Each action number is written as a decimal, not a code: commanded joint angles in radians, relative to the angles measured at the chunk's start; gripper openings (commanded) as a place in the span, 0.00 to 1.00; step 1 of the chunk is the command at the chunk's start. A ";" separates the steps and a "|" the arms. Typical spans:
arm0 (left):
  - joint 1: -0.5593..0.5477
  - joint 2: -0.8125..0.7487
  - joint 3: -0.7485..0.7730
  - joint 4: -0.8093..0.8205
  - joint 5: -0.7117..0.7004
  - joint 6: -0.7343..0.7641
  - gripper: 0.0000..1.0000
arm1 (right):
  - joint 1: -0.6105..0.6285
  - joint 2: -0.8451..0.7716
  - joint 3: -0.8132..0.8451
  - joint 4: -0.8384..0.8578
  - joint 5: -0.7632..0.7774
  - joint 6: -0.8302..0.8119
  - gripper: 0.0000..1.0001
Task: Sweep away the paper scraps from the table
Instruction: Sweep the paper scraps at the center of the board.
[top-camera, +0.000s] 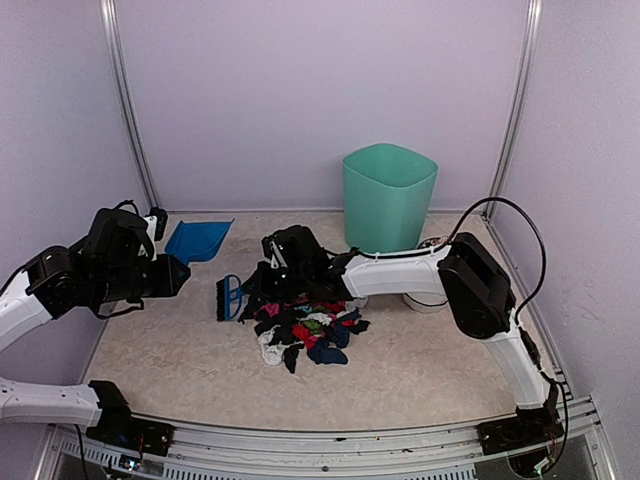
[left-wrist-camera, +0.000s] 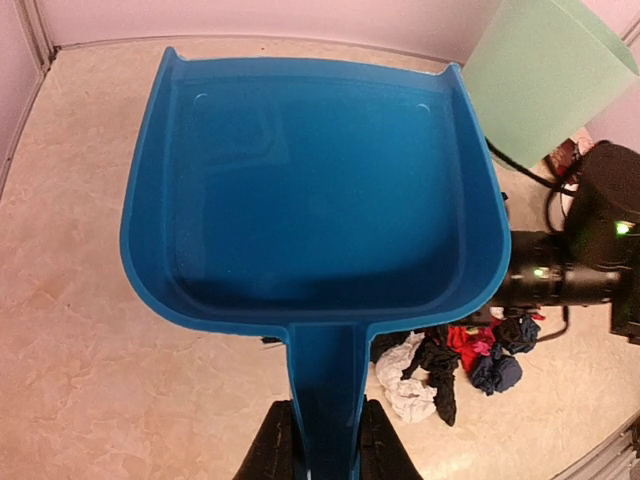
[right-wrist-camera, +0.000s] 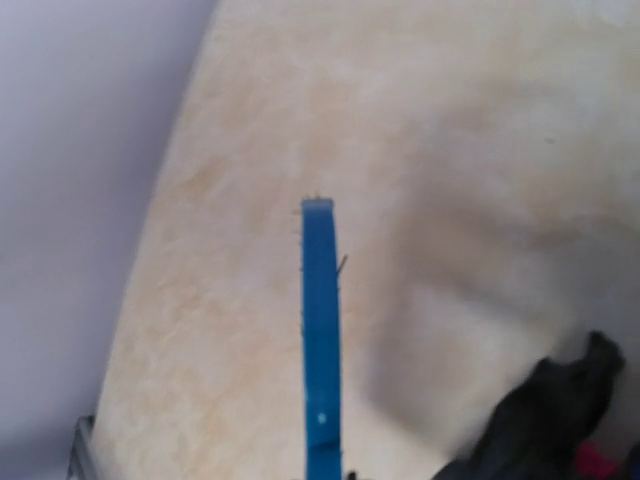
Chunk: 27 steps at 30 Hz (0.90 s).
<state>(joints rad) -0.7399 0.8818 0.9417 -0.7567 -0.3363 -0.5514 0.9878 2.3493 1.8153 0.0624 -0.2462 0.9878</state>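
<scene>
The paper scraps (top-camera: 308, 328) lie in one mixed pile of black, red, white, dark blue and green bits on the beige table (top-camera: 420, 365). My left gripper (top-camera: 172, 276) is shut on the handle of a blue dustpan (top-camera: 199, 240), which is held above the table's left side. In the left wrist view both fingers (left-wrist-camera: 270, 445) clamp the dustpan (left-wrist-camera: 310, 190) by its handle, with the scraps (left-wrist-camera: 440, 372) beyond its right edge. My right gripper (top-camera: 262, 278) is shut on a blue brush (top-camera: 228, 297) at the pile's left edge. The right wrist view shows the brush (right-wrist-camera: 320, 340) edge-on and scraps (right-wrist-camera: 545, 420) at the lower right; its fingers are hidden.
A green bin (top-camera: 388, 197) stands upright at the back of the table, right of centre, and also shows in the left wrist view (left-wrist-camera: 545, 70). A white round object (top-camera: 425, 301) sits under my right arm's forearm. Purple walls close in the left, back and right sides.
</scene>
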 joint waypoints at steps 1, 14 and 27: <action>0.007 -0.041 0.017 -0.015 0.093 0.011 0.00 | 0.008 0.096 0.111 -0.035 0.040 0.058 0.00; 0.005 -0.126 -0.066 -0.028 0.143 -0.077 0.00 | -0.023 0.004 -0.124 -0.081 0.109 0.043 0.00; 0.004 -0.038 -0.101 0.072 0.188 -0.104 0.00 | -0.125 -0.333 -0.571 -0.044 0.210 -0.017 0.00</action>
<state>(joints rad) -0.7399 0.8246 0.8543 -0.7555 -0.1650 -0.6407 0.8974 2.0892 1.3396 0.0990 -0.1173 1.0298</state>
